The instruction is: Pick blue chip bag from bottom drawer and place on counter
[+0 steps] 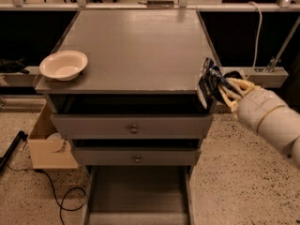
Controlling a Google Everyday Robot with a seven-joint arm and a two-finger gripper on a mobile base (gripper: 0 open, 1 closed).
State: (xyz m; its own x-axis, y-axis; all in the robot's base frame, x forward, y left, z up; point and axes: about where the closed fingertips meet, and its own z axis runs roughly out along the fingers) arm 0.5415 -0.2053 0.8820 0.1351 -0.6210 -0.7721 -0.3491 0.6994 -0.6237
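Observation:
The blue chip bag [207,82], dark and crinkled with pale patches, hangs in the air at the counter's front right corner, level with its edge. My gripper [224,89] is shut on the bag from the right, the pale arm reaching in from the lower right. The counter [136,50] is a wide flat grey top. The bottom drawer [138,193] is pulled out at the foot of the cabinet, and its grey floor is bare.
A white bowl [63,64] sits on the counter's front left corner. Two upper drawers with round knobs [134,129] are slightly open. A cardboard box [49,142] and a black cable lie on the floor at the left. A white cable hangs at the right.

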